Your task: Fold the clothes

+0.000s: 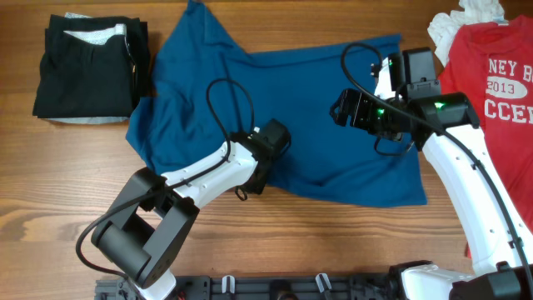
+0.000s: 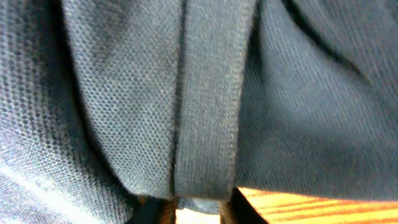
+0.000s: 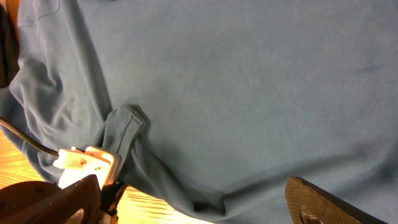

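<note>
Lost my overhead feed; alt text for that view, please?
A blue shirt lies spread on the wooden table, the left gripper at its near hem, the right gripper open over its right half. Folded black clothes sit top left, a red T-shirt at the right edge.

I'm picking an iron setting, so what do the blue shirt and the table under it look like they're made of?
The blue shirt looks like a matte knit, probably cotton or a blend: the left wrist view shows a fine pique-like texture and a stitched hem. The table looks like wood or wood-look laminate, smooth with a slight sheen: brown grain lines run across it.
</note>
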Controlling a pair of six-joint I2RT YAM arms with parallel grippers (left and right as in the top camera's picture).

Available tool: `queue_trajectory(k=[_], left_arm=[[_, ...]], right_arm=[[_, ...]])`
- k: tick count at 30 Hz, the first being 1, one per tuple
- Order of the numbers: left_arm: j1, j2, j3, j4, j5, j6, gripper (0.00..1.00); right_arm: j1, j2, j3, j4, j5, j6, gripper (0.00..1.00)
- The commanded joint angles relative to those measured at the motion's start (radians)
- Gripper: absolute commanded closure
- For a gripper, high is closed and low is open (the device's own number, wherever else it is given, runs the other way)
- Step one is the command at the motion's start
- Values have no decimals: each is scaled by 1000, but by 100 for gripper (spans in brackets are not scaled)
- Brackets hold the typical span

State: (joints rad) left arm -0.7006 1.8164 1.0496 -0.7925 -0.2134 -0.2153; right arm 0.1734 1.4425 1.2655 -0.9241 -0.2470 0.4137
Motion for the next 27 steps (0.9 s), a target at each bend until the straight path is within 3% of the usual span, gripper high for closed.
queue_trajectory(k=[1,2,5,8,13,20,27], left_arm=[[-4,18,-5,17,-45,-28,66],[-4,18,-6,23,-45,-28,65],[-2,18,-13,34,-45,-66,96],[13,-16,6,-22,-45,-141,96],[30,-198,147,-251,-39,-133,96],[32,-485,202,-383,-42,-134,96],[32,-548,201,-513,-68,-256,96]], right_arm=[[-2,-6,-1,9,-16,-18,4],[-2,-6,-1,9,-16,-18,4],[-2,-6,-1,8,-16,-19,4],[-2,-6,-1,2,-16,-18,4],[-2,-7,0,-19,-16,-23,5],[-53,-28,19,-201,-15,8,9],[-95,-88,19,-414,158,135,3]])
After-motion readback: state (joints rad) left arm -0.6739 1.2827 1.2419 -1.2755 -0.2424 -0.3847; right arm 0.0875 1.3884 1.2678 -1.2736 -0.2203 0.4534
